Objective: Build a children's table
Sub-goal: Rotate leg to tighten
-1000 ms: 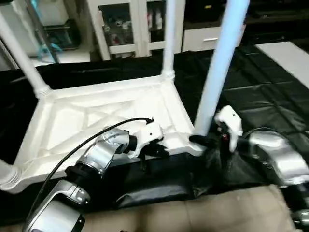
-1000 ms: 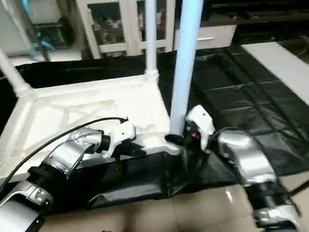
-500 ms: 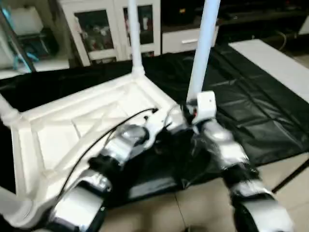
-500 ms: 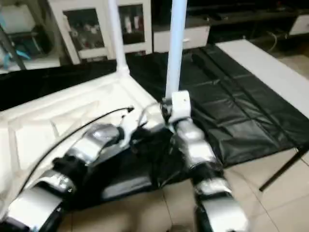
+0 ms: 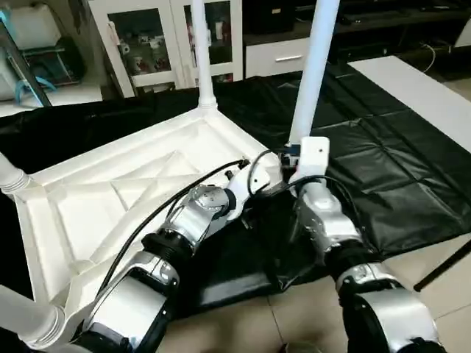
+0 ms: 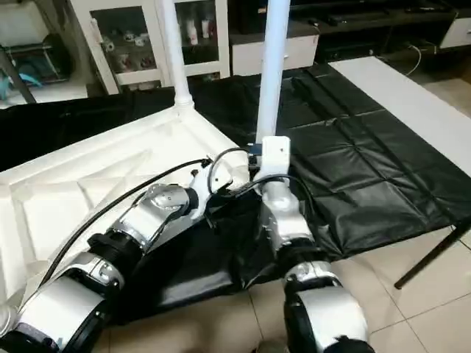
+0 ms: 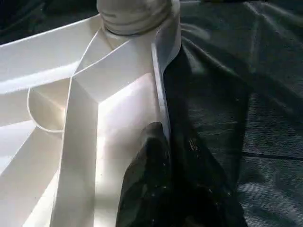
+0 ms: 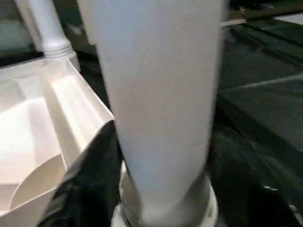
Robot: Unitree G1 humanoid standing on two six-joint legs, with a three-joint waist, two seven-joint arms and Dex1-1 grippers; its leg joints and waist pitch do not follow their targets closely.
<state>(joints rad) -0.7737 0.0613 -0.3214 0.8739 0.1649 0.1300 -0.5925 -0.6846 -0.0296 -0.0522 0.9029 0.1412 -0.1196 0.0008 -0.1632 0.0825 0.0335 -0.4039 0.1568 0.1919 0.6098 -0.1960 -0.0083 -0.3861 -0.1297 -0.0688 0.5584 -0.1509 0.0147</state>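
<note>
My left pincer (image 7: 156,156) pinches the tabletop (image 5: 132,184) rim; my right pincer (image 8: 156,198) straddles the leg (image 5: 313,73); next, press it home.

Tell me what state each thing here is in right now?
Tabletop: upside down on the black cover, ribbed underside up.
Near right leg: upright in its corner socket.
Far leg: upright in its socket.
Left gripper: fingers shut on the tabletop's rim.
Right gripper: at the near right leg's base.
</note>
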